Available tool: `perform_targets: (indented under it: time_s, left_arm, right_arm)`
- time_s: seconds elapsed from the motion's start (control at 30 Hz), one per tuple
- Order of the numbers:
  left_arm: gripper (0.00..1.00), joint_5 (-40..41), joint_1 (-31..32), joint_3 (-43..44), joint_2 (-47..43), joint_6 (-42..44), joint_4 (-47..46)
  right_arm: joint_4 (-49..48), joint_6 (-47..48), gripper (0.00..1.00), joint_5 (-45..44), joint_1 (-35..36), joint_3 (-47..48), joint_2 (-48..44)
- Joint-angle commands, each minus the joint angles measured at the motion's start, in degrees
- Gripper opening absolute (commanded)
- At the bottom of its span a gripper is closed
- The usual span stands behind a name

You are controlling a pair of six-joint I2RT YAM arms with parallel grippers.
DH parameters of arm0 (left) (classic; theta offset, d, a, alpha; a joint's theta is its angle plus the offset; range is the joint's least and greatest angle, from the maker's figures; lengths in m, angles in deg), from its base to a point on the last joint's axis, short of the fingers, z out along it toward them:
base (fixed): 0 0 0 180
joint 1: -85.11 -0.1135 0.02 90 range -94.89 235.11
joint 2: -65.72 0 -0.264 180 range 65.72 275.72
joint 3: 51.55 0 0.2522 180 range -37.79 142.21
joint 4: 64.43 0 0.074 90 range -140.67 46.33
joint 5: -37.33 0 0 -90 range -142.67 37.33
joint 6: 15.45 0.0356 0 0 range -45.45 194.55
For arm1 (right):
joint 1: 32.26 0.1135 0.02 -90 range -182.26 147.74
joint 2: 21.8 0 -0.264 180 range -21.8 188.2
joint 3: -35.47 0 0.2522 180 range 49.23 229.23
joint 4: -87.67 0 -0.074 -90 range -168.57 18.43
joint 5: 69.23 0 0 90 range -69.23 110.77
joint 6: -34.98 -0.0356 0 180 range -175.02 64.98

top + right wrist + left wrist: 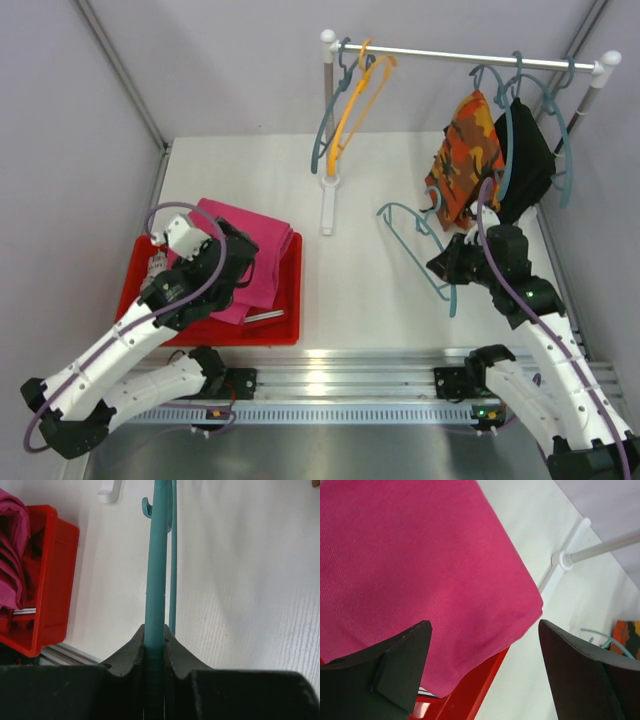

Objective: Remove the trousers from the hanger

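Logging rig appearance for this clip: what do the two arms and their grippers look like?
Both the left arm and right arm have white links joined by black joint housings. A thin purple cable loops along each. The left gripper and right gripper are black, with matte, tapering fingers. No markings are legible.

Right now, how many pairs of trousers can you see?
3. A pink pair lies in the red tray on the left. An orange camouflage pair and a black pair hang from the rail on the right. More may be hidden under the pink pair.
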Motion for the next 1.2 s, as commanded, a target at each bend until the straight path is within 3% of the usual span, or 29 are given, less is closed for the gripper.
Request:
perform_targets:
  time_s: [0.0,0.07,0.2,0.43,0.9,1.17]
  left_arm:
    - [0.92,4.7,-0.9,-0.4,0.7,-28.1,11.1]
    - [0.92,5.2,-0.9,0.2,2.3,-41.0,21.1]
    - [0.92,4.1,-1.0,0.5,4.9,-54.6,33.4]
    - [0.88,4.3,-1.0,-6.9,2.3,-53.8,26.8]
    - [0.87,1.7,-2.3,-13.4,3.7,-56.9,25.2]
    - [0.7,4.4,-2.7,-16.6,0.1,-54.1,19.5]
  right_arm:
    - [-2.2,1.0,0.0,-0.2,0.4,0.8,-0.7]
    - [-1.9,1.3,0.0,-0.3,0.3,0.7,-0.7]
    - [-1.7,1.2,0.0,-0.3,0.3,0.2,-1.2]
    - [-1.6,1.3,0.0,-0.5,0.4,-0.5,-1.0]
    - [-1.6,1.4,0.0,-1.1,0.4,-0.5,0.0]
    - [-1.3,1.4,0.0,-1.6,0.5,-0.1,0.1]
